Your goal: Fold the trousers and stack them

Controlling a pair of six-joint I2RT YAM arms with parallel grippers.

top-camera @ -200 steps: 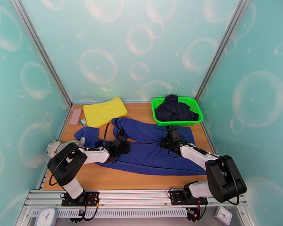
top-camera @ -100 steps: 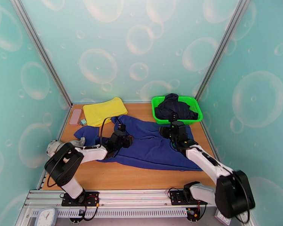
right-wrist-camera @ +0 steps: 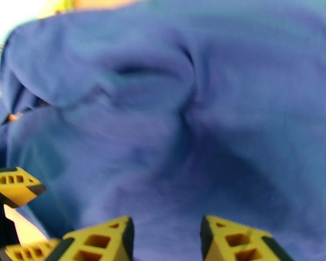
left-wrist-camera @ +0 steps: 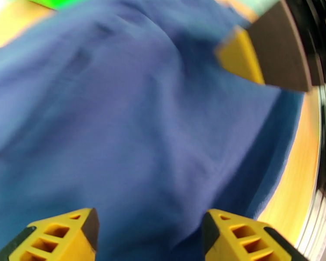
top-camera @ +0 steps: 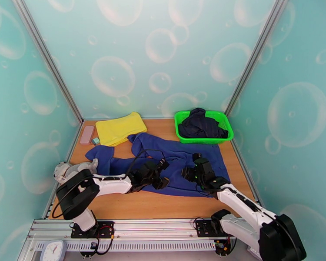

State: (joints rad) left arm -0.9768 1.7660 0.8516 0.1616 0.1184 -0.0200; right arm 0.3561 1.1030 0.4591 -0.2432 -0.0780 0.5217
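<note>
The royal-blue trousers [top-camera: 180,157] lie crumpled across the middle of the wooden table, one leg reaching left toward the yellow cloth. My left gripper [top-camera: 164,174] hovers low over their near edge, pointing right, open with nothing between its yellow fingertips [left-wrist-camera: 58,235]. My right gripper [top-camera: 187,173] faces it from the right, close by and also open over the cloth. In the left wrist view blue cloth [left-wrist-camera: 141,127] lies under the left gripper [left-wrist-camera: 150,233]. In the right wrist view the trousers [right-wrist-camera: 184,127] show a deep crease beyond the right gripper [right-wrist-camera: 165,238].
A folded yellow cloth [top-camera: 119,128] lies at the back left. A green basket [top-camera: 179,131] at the back right holds a dark navy garment [top-camera: 202,125]. A pink case [top-camera: 87,135] and a grey plush toy [top-camera: 69,168] sit along the left edge.
The right gripper has opened and let the cloth go. Both grippers carried cloth toward the back, then came back near, meeting over the trousers' near edge. The trousers now lie narrower.
</note>
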